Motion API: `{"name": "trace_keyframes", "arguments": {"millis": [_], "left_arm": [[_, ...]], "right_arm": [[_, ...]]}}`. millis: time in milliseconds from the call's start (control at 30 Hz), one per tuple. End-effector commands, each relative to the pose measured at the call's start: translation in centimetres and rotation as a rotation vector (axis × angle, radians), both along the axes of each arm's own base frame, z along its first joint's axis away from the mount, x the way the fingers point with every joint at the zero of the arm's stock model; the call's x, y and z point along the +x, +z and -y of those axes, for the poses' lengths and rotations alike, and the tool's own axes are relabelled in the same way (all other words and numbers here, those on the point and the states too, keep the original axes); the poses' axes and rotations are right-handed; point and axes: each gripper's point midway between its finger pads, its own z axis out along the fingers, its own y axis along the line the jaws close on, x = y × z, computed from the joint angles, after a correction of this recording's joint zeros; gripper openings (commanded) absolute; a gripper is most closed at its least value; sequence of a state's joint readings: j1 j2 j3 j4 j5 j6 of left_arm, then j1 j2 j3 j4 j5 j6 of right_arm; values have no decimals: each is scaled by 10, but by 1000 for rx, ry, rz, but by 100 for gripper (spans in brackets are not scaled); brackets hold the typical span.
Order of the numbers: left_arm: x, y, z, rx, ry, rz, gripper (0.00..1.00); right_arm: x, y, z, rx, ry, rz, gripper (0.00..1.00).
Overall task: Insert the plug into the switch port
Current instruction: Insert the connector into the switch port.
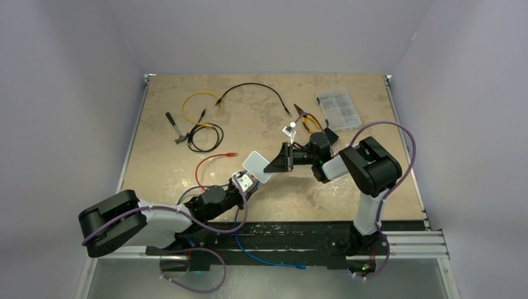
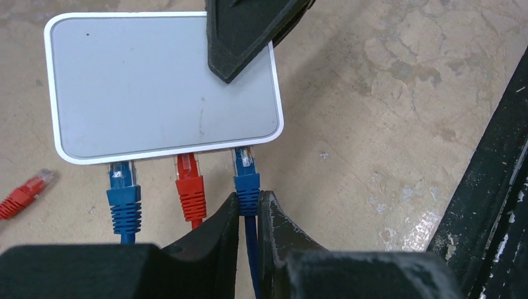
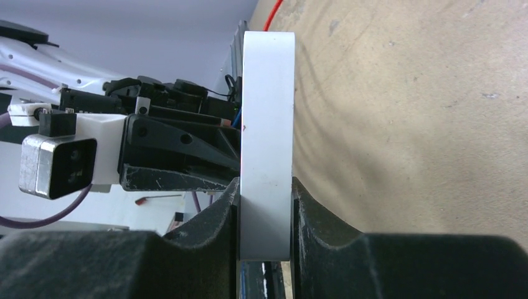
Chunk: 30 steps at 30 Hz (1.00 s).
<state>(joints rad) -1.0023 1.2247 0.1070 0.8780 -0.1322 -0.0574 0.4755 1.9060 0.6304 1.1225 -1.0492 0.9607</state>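
The white switch is held up off the table, also seen from above and edge-on in the right wrist view. Three plugs sit at its near edge: a blue plug, a red plug and the right blue plug. My left gripper is shut on the right blue plug's boot, its clear tip in the port. My right gripper is shut on the switch's far edge; one of its fingers shows over the switch.
A loose red plug lies left of the switch, its red cable looping behind. Black and yellow cables, pliers, a yellow-handled tool and a clear parts box lie further back. The black front rail is at right.
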Motion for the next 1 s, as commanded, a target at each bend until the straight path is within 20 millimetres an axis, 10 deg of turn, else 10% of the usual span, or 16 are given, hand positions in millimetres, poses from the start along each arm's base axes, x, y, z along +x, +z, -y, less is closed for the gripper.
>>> {"name": "trace_keyframes", "arguments": {"millis": [0, 967], "left_arm": [[9, 48, 18, -30, -18, 194, 0], [20, 200, 9, -373, 127, 524, 0]], "right_arm": [[-19, 36, 2, 74, 91, 124, 0], [-68, 18, -18, -62, 231, 224, 0]]}}
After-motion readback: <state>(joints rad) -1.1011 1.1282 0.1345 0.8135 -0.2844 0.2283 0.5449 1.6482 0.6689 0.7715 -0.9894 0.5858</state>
